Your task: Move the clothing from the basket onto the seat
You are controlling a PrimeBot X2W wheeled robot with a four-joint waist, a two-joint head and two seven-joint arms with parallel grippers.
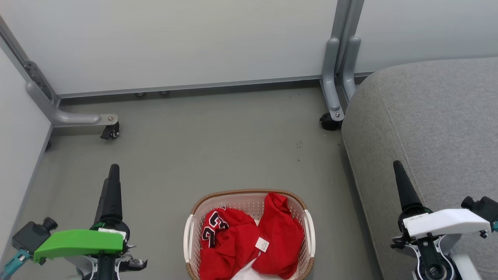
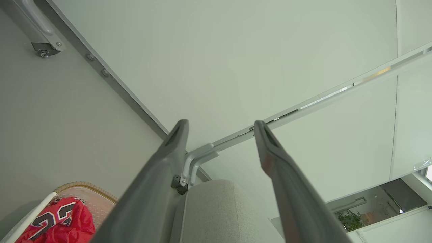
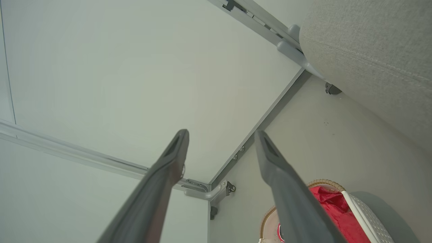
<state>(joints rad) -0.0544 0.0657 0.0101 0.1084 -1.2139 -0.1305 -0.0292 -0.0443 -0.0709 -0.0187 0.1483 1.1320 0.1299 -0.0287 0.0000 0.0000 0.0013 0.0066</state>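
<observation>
Seat (image 1: 428,128) is sitting at the right, with the right gripper (image 1: 397,165) hovering over its near edge. Basket (image 1: 249,193) is standing on the floor (image 1: 218,136) between the two grippers, apart from both, and clothing (image 1: 280,233) is lying crumpled inside it. Left gripper (image 1: 113,171) and right gripper are both hanging with fingers spread wide, holding nothing.
</observation>
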